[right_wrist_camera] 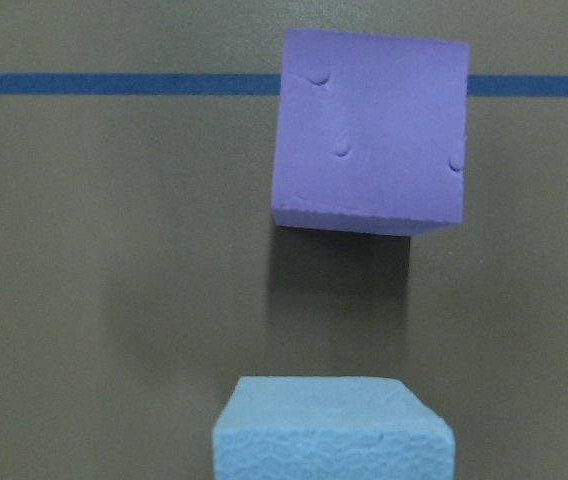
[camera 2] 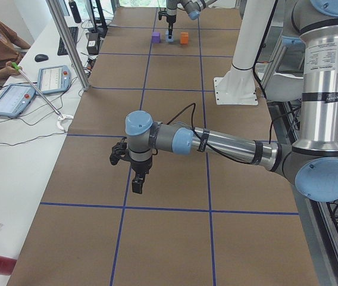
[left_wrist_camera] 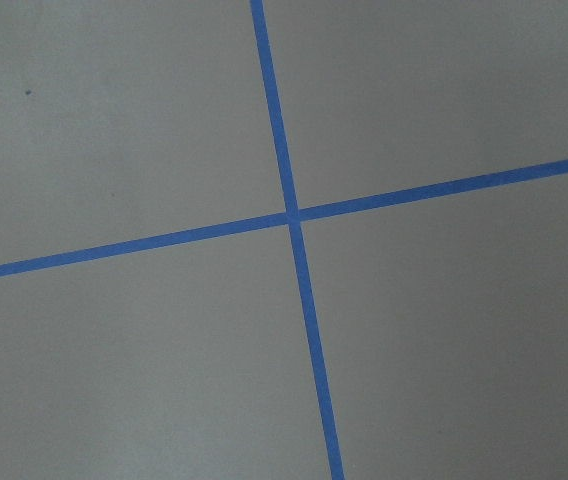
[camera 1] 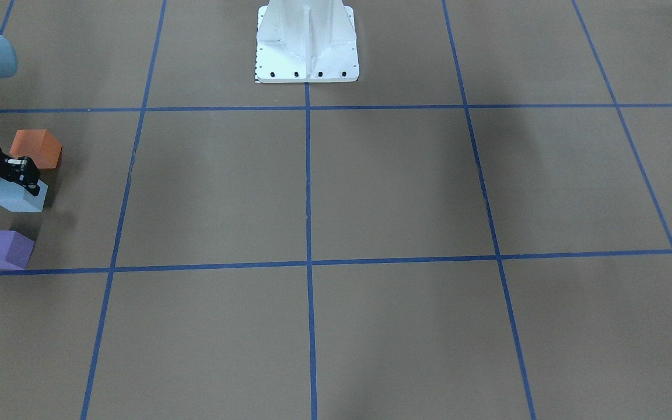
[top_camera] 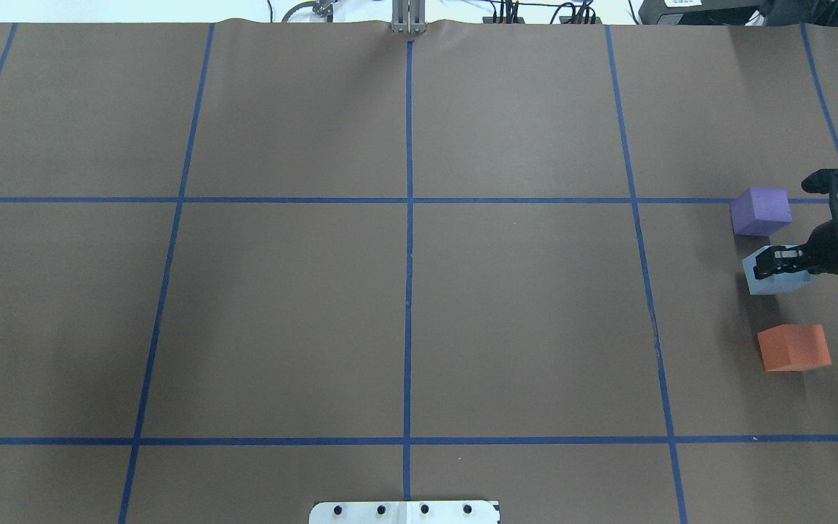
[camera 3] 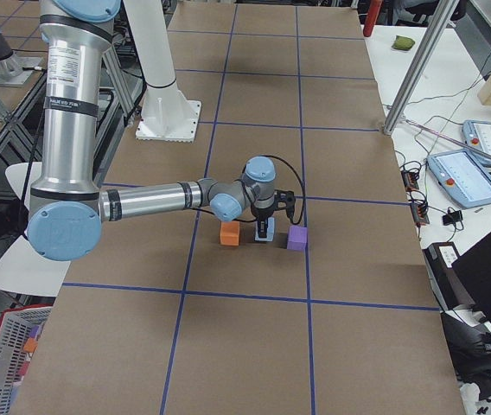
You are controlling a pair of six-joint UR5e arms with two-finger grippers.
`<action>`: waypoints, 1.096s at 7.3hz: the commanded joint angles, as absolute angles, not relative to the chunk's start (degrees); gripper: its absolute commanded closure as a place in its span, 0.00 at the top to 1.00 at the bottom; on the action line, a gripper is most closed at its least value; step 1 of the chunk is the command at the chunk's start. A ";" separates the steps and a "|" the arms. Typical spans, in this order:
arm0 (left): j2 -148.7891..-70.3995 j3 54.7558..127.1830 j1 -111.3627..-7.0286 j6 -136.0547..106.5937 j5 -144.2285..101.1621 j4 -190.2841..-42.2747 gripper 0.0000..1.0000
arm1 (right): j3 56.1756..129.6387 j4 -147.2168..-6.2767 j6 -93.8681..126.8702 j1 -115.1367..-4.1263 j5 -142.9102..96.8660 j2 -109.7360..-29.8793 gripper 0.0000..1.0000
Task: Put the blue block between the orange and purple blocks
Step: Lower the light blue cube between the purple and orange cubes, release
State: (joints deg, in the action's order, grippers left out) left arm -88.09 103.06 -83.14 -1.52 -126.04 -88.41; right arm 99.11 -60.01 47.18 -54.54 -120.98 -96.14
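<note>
The light blue block (camera 1: 18,199) is held just above the brown table between the orange block (camera 1: 35,149) and the purple block (camera 1: 2,249), in one row with small gaps on both sides. My right gripper (camera 1: 24,178) stands over the blue block (top_camera: 779,282) with its fingers down at the block's top, and looks shut on it. In the right wrist view the blue block (right_wrist_camera: 334,430) is at the bottom edge and the purple block (right_wrist_camera: 369,130) lies beyond it. My left gripper (camera 2: 136,186) hangs above the table far from the blocks; I cannot tell whether it is open or shut.
The white robot base (camera 1: 307,44) stands at the table's middle edge. Blue tape lines (top_camera: 409,240) divide the brown table into squares. The blocks lie near the table's right end, next to a tape line (right_wrist_camera: 114,84). The left wrist view shows only a tape crossing (left_wrist_camera: 292,218).
</note>
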 commanded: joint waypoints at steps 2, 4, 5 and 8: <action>-88.07 103.18 -83.14 -1.76 -126.04 -88.42 1.00 | 96.86 -59.85 47.11 -54.58 -120.94 -95.27 0.00; -88.33 103.01 -83.14 -1.76 -125.95 -88.42 1.00 | 96.94 -59.94 47.20 -54.58 -121.29 -95.36 0.08; -88.33 103.09 -83.14 -1.76 -125.95 -88.42 1.00 | 96.94 -59.94 47.20 -54.58 -121.11 -95.27 0.82; -88.42 103.36 -83.14 -1.93 -125.95 -88.42 1.00 | 97.29 -59.77 46.67 -54.67 -121.11 -95.54 1.00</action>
State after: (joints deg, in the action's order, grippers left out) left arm -88.35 103.25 -83.14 -1.85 -125.95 -88.42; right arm 97.12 -59.81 46.89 -54.65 -121.12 -95.40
